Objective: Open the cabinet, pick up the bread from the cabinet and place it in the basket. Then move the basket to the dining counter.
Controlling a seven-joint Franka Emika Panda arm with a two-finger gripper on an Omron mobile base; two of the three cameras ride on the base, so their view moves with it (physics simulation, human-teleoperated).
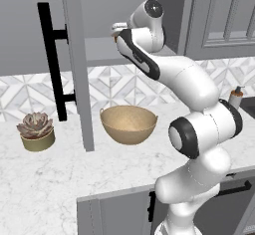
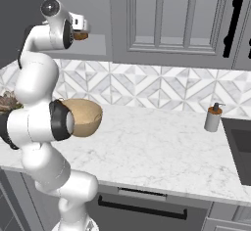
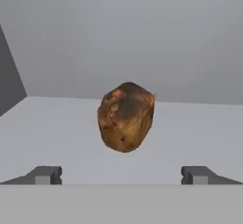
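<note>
The cabinet door (image 1: 77, 55) stands swung open, edge-on, its black bar handle (image 1: 52, 59) to the left. On the grey cabinet shelf (image 3: 57, 123) sits the bread (image 3: 126, 116), a small brown crusty lump, also visible as the bread (image 2: 81, 35) in the right base view. My gripper (image 3: 122, 175) is open, reaching into the cabinet, its fingertips (image 3: 45, 175) wide apart just short of the bread and not touching it. The tan basket (image 1: 128, 123) stands empty on the marble counter (image 1: 60, 179) below the cabinet. The dining counter is out of view.
A potted succulent (image 1: 36, 132) stands left of the open door. A soap dispenser (image 2: 213, 118) stands by a dark sink (image 2: 240, 147) at the right. A neighbouring paned cabinet (image 2: 166, 14) hangs to the right.
</note>
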